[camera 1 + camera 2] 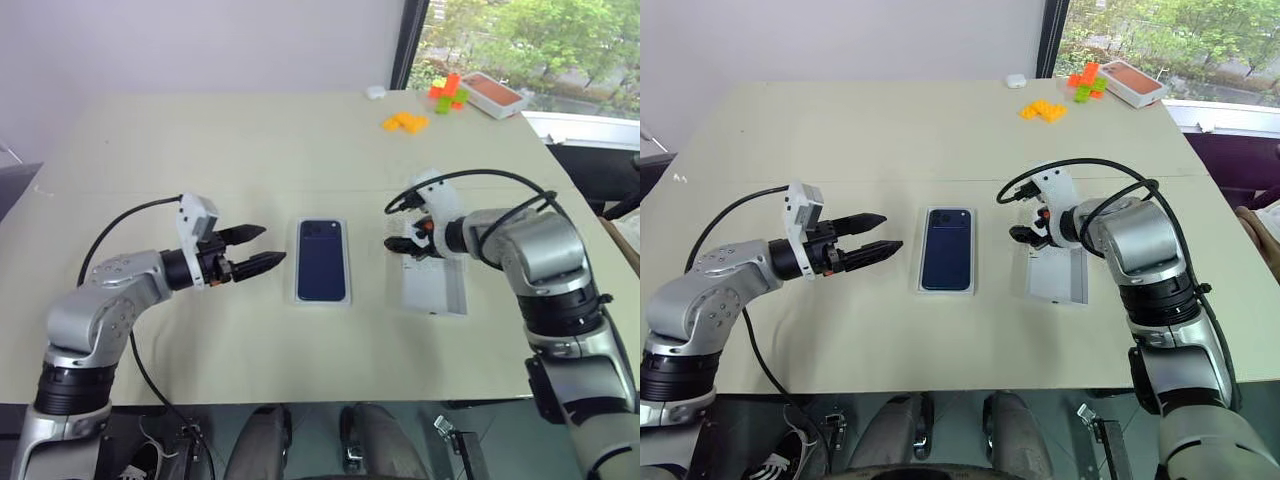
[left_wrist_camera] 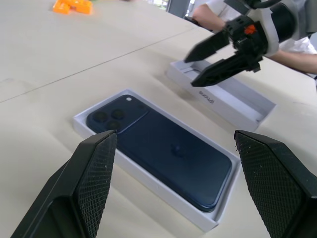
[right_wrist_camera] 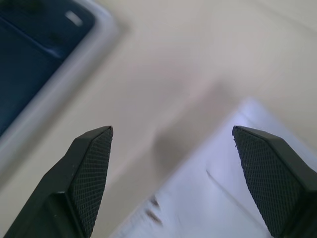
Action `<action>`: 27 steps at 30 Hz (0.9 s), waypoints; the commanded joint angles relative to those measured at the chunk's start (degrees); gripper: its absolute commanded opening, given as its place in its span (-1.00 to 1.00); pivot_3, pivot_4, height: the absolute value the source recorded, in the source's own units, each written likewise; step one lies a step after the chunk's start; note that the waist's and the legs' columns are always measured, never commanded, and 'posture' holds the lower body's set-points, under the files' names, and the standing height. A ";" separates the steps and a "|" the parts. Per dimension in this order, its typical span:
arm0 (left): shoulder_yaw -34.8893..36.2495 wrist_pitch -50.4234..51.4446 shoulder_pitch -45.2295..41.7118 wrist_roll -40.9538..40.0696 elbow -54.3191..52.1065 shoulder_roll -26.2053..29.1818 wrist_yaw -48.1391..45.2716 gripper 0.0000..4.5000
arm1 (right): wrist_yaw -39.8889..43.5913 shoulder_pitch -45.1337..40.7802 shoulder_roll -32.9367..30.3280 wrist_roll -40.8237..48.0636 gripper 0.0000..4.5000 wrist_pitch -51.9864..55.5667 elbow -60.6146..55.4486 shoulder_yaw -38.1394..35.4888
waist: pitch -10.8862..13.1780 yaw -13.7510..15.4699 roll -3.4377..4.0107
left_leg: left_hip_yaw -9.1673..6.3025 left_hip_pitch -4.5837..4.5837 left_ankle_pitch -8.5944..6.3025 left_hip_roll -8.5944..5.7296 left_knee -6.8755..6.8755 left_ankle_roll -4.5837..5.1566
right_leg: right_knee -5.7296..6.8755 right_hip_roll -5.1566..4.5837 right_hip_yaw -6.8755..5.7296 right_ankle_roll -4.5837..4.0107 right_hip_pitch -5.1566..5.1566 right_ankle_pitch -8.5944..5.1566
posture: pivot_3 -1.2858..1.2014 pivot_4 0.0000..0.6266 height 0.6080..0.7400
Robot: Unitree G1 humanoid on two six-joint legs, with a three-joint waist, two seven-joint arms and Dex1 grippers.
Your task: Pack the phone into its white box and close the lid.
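Phone (image 1: pixel 322 259) lying camera side up inside white box (image 1: pixel 345 262), mid table (image 1: pixel 250 150). Lid (image 1: pixel 436 288) resting open side up just right of box, apart from it. I see left end effector (image 1: pixel 256 250) hovering left of box, fingers spread wide, holding nothing. Right end effector (image 1: pixel 403 245) above lid's far end, angled down, fingers wide, empty. Orange blocks (image 1: pixel 405 122) and orange-topped box (image 1: pixel 493 94) at far right edge.
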 commanded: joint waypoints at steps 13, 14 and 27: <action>-0.38 -1.35 -0.71 1.03 -1.46 -0.64 1.39 0.77 | -9.32 -5.72 3.43 10.89 0.81 11.52 2.77 -6.57 | -0.01 -0.18 -0.02 | 0.02 0.04 0.00 0.01 0.02 0.01 | 0.04 0.05 0.00 0.01 0.03 0.00 | 0.03 -0.52 1.00; -0.19 -1.04 -0.79 0.74 -1.41 -0.76 1.51 0.77 | -10.26 -5.51 3.55 11.86 0.81 11.52 2.88 -6.55 | -0.01 -0.18 -0.02 | 0.01 0.04 0.00 0.01 0.00 0.01 | 0.04 0.06 -0.01 0.01 0.02 0.00 | 0.03 -0.52 1.00; -1.58 -0.56 -0.88 1.11 -1.60 -1.82 3.08 0.77 | -27.95 -3.11 2.10 25.30 0.81 11.52 2.26 -3.70 | 0.00 -0.19 -0.01 | 0.02 0.02 0.00 0.01 0.00 0.02 | 0.05 0.07 -0.01 0.02 0.01 0.00 | 0.03 -0.52 1.00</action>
